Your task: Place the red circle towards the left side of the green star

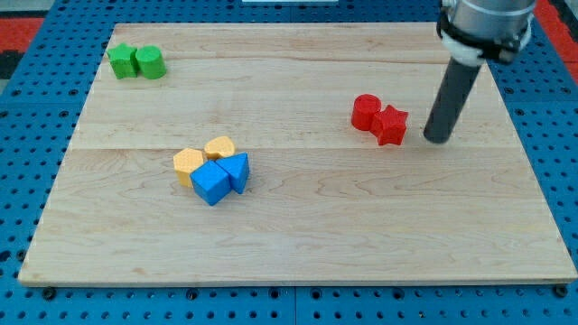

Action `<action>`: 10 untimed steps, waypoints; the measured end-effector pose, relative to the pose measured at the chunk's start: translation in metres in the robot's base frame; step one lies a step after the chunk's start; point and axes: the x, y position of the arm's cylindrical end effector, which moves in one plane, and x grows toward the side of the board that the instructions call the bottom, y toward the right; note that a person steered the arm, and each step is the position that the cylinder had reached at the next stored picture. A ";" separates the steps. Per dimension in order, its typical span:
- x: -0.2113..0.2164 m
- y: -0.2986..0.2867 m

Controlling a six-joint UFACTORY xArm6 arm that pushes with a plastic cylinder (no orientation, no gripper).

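Because my tip (438, 139) has no fingers, it stands just right of the red star (391, 125), which touches the red circle (366, 111), far from the green star (120, 60) at the worktop's (316, 235) upper-left corner.

Lighting: bright, even, diffuse from above; no glare on the board (298, 235). Shadows: short, soft, hugging the blocks and rod (452, 95). Focus: sharp mid-frame, slightly soft at the arm along the view's top edge.

Bare board lies between the red circle (366, 112) and green circle (120, 60); the red star (391, 125) touches the circle's right.
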 end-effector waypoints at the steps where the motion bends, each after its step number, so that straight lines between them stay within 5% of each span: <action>1: 0.020 -0.028; 4: -0.012 -0.069; 6: -0.017 0.012; 10: -0.074 -0.047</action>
